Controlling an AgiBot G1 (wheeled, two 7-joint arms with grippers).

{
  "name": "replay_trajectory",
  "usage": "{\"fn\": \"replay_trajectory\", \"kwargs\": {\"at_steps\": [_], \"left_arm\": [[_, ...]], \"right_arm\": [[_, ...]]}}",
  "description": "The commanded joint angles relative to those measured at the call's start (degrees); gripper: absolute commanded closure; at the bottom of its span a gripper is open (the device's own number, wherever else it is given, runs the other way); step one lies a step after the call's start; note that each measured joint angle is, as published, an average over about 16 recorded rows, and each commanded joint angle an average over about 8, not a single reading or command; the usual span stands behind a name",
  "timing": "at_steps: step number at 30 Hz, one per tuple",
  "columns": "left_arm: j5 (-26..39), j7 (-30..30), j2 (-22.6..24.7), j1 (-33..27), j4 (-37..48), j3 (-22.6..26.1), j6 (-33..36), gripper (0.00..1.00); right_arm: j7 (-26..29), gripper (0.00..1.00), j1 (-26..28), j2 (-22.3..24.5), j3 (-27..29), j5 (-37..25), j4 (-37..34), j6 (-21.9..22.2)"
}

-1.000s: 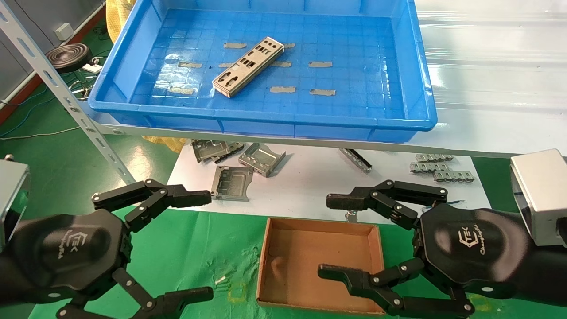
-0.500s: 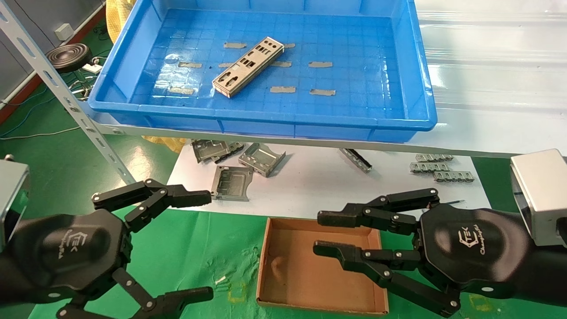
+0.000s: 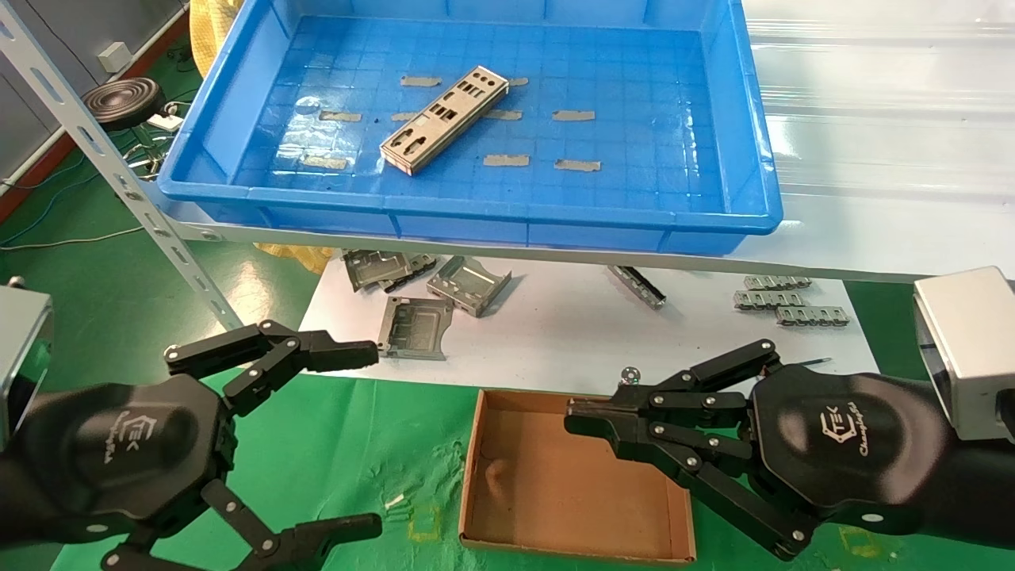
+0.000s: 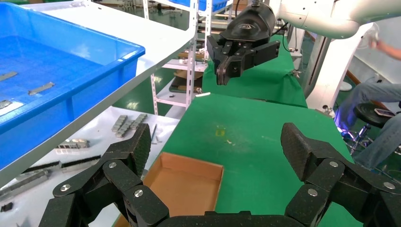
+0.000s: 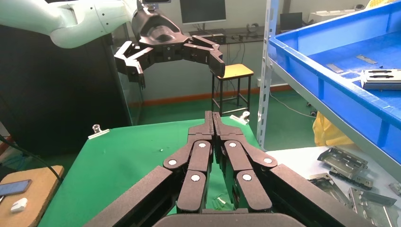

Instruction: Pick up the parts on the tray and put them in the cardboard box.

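Green matting (image 3: pixel 357 444) is covering the bench in the lower half of the head view, with a white sheet (image 3: pixel 555 333) lying above it under a shelf. Up top, the tray (image 3: pixel 476 218) is sitting on that shelf and taking up most of the upper frame. One part (image 3: pixel 444 119) is lying diagonally on its grid floor among small grey tape strips (image 3: pixel 506 160). At lower centre, the cardboard box (image 3: pixel 555 484) is resting on the matting. The right gripper (image 3: pixel 591 420) is hovering over the box's upper right corner, fingers pressed together and holding nothing. The left gripper (image 3: pixel 361 436) is hanging at lower left, fingers spread wide and gripping nothing. Folded grey brackets (image 3: pixel 468 284) are lying scattered on the white sheet.
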Motion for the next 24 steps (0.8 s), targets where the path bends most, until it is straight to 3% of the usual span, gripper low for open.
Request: {"fn": "replay_trajectory", "kwargs": {"at_steps": [1,6,11,24], "left_arm": [[-0.08,0.13,-0.08,0.15,-0.13,-0.08,0.03,0.00],[3.20,-0.60,2.12,-4.77,1.85,0.73,-3.07,0.00],[9.26,-1.76,6.90,-13.36,7.33,3.18,-6.98,0.00],[27.89,-1.90,23.71,-37.45,33.95,13.75,-11.39,0.00]], "right_arm": [[0.00,1.00,0.00,0.00,0.00,0.00,0.00,0.00],[0.00,1.00,0.00,0.00,0.00,0.00,0.00,0.00],[0.00,1.00,0.00,0.00,0.00,0.00,-0.01,0.00],[-0.01,1.00,0.01,0.00,-0.01,0.00,-0.01,0.00]]}}
